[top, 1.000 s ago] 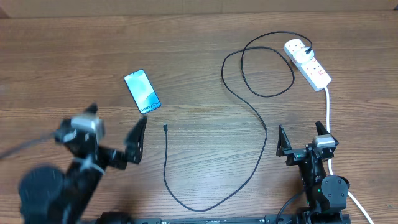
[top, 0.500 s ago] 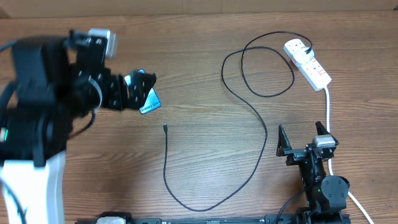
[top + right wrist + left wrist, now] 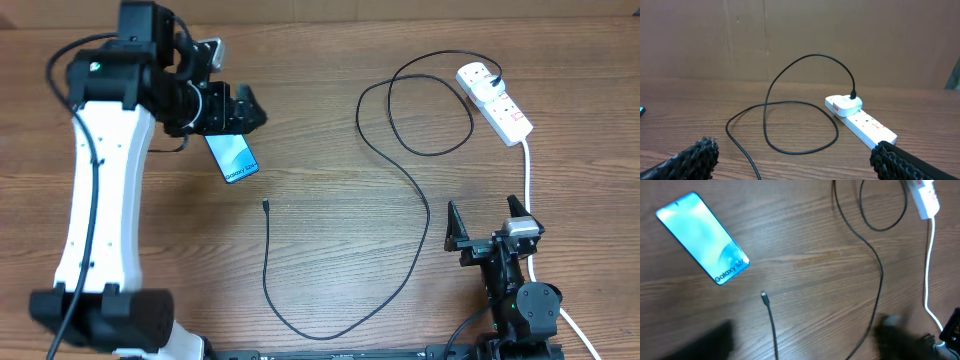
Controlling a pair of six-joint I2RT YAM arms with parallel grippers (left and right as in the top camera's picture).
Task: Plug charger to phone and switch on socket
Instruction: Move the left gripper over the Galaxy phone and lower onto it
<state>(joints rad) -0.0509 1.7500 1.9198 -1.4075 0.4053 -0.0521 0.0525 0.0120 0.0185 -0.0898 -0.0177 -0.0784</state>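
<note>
The phone [image 3: 702, 237] screen reads "Galaxy S2" — last character unclear.

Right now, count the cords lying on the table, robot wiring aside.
2. The black charger loops across the middle; the white cord runs from the socket down the right side.

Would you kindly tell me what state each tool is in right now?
Left tool: open, holding nothing; the phone lies free on the table.
Right tool: open, holding nothing.
</note>
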